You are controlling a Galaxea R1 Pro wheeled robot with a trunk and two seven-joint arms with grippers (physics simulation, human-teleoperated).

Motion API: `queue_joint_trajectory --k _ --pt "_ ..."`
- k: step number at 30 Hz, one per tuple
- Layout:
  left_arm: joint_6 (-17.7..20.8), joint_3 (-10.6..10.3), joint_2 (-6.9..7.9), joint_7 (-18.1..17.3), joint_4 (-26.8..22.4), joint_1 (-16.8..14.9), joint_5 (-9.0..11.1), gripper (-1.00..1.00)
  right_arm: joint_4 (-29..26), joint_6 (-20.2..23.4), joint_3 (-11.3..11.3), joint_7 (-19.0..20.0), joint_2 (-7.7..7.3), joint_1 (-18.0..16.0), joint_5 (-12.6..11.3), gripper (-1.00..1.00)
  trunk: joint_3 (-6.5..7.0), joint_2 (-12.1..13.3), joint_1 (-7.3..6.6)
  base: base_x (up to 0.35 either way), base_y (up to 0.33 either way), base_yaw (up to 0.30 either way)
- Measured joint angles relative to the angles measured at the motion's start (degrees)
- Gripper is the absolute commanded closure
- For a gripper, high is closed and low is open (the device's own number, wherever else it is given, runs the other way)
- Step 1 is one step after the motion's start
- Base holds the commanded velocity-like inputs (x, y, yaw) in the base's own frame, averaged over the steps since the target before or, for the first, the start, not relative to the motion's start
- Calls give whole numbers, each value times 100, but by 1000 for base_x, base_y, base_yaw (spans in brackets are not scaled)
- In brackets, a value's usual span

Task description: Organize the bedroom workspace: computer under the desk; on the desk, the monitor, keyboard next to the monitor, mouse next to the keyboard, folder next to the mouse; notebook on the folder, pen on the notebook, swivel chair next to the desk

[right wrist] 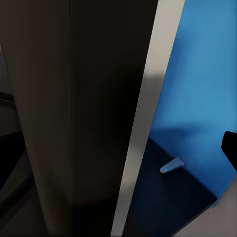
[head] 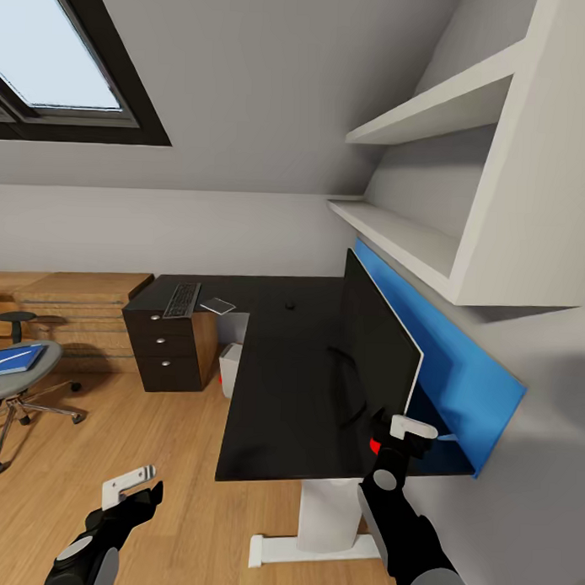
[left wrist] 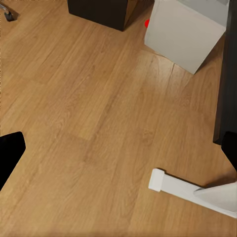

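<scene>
The monitor (head: 376,354) stands edge-on on the black desk (head: 281,385), in front of its blue back panel (head: 459,366). My right gripper (head: 397,435) is open at the monitor's near edge; one fingertip (right wrist: 230,148) shows beside the screen's edge (right wrist: 138,148). Low over the floor, my left gripper (head: 138,489) (left wrist: 119,148) is open and empty. The keyboard (head: 182,300) lies on the dark drawer unit (head: 168,347), next to a pale flat item (head: 217,305), maybe the notebook. The mouse (head: 289,306) is on the desk and the computer (head: 233,358) (left wrist: 190,29) under it. The blue folder (head: 12,360) lies on the swivel chair (head: 19,384). The pen is out of view.
White shelves (head: 412,238) jut out above the desk's back. The desk's white leg and foot (head: 318,529) (left wrist: 192,190) stand on the wood floor (left wrist: 89,108) close to my arms. A light-wood chest (head: 81,306) sits against the far wall under a sloped skylight.
</scene>
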Motion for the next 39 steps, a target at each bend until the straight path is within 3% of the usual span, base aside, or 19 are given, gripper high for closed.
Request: queue_joint_trajectory --k 13,17,18,19,24,39 --pt "9 114 3 -7 -14 0 6 -100 -41 -66 67 8 57 8 -14 -100 0 0 2 -179 0 0" --pt "12 112 2 -8 -14 0 2 -100 -42 -76 269 25 76 9 -8 -100 0 0 1 -89 -38 0" --pt "0 103 -2 -9 -14 0 -8 -100 -41 -252 436 92 41 23 12 -100 0 -2 -1 -3 -79 0" --pt "0 103 -4 -9 -14 0 -8 -100 -40 -333 448 121 33 25 15 -100 0 0 0 -2 -50 0" --pt "0 107 -5 -9 -12 0 -5 -100 -39 -498 448 491 -60 26 12 -100 0 0 0 0 -7 0" --pt "18 125 2 -9 1 0 8 -100 -30 -488 461 575 -78 29 -7 -100 0 1 3 -194 81 0"
